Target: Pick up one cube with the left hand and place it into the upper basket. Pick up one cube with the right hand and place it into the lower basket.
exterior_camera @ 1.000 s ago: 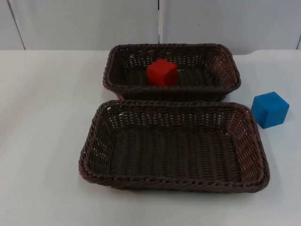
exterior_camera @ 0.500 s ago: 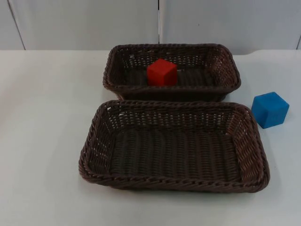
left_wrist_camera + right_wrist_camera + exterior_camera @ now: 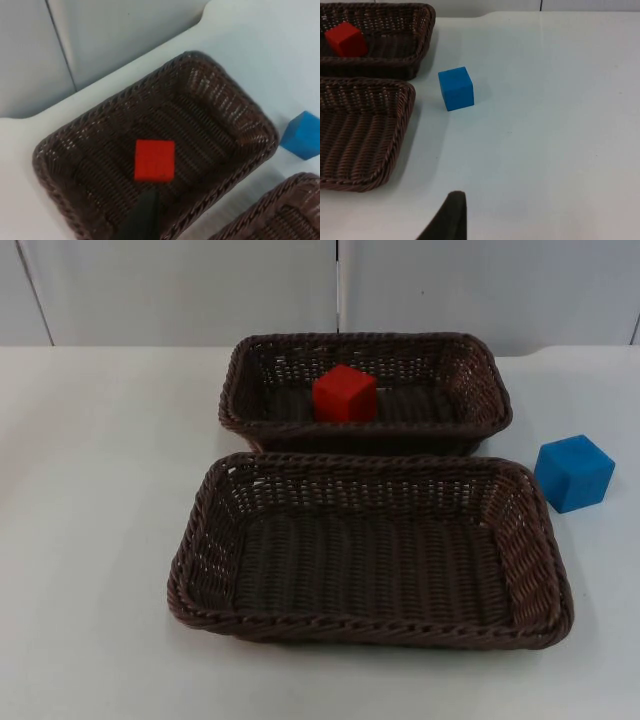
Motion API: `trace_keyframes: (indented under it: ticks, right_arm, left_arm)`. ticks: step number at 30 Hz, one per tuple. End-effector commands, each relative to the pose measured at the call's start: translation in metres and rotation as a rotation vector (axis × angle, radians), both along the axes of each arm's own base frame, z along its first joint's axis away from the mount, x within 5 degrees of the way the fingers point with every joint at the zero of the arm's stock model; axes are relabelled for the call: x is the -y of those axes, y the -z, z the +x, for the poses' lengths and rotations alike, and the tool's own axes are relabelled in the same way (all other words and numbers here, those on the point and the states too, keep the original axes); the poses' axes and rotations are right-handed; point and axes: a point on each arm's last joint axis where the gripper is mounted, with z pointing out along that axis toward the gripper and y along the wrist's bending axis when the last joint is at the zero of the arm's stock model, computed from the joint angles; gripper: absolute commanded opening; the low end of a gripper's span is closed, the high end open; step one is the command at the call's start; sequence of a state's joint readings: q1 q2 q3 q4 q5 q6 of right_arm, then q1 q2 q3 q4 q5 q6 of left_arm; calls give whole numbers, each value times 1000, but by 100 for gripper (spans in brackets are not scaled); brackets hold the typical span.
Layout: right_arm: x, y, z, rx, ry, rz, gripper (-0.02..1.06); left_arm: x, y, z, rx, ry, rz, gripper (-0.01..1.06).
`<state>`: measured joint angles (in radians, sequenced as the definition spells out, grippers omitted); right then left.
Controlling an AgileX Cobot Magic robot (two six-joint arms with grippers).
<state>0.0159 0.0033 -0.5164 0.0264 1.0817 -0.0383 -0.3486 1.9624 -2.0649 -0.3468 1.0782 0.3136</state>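
Sitting inside the upper basket [image 3: 365, 390] is the red cube [image 3: 345, 393], while the blue cube [image 3: 574, 472] rests on the white bench [image 3: 90, 540] just beside the lower basket [image 3: 370, 550]. Whether either gripper is apart or together cannot be told.

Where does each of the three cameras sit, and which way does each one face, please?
Top view: fixed above, looking down and forward at the upper basket, lower basket, red cube and blue cube; no arm visible.
Left wrist view: on the left arm, looking down onto the red cube inside the upper basket; one black fingertip visible.
Right wrist view: on the right arm, facing the blue cube on the table; one black fingertip visible.
Shared: all three show both cubes and both baskets.
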Motion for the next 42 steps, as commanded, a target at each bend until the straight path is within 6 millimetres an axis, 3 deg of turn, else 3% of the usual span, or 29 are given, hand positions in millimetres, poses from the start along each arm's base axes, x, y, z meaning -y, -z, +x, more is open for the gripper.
trace_keyframes:
  ticks: [1, 7, 9, 17, 19, 23, 29, 34, 42]
  right_arm:
    - [0, 0, 0, 7, 9, -7, 105]
    - [0, 0, 0, 7, 9, -7, 105]
    - [0, 0, 0, 7, 9, -7, 105]
    - [0, 0, 0, 7, 9, -7, 105]
    - [0, 0, 0, 7, 9, -7, 105]
    - [0, 0, 0, 7, 9, -7, 105]
    - [0, 0, 0, 7, 9, -7, 105]
    - [0, 0, 0, 7, 9, -7, 105]
    - [0, 0, 0, 7, 9, -7, 105]
  left_arm:
    - [-3, -1, -2, 5, -11, 19, 94]
    - [-7, 27, -7, 20, -69, -4, 94]
    - [-13, 42, -16, 18, -97, 0, 94]
    - [-35, 59, -68, 21, -141, 8, 94]
    - [-38, 58, -76, 35, -149, -2, 94]
    - [-51, 60, -110, 38, -178, -22, 94]
    - [-61, 58, -136, 56, -187, -33, 94]
    - [-75, 56, -176, 60, -206, -60, 94]
    - [-90, 54, -216, 96, -219, -83, 94]
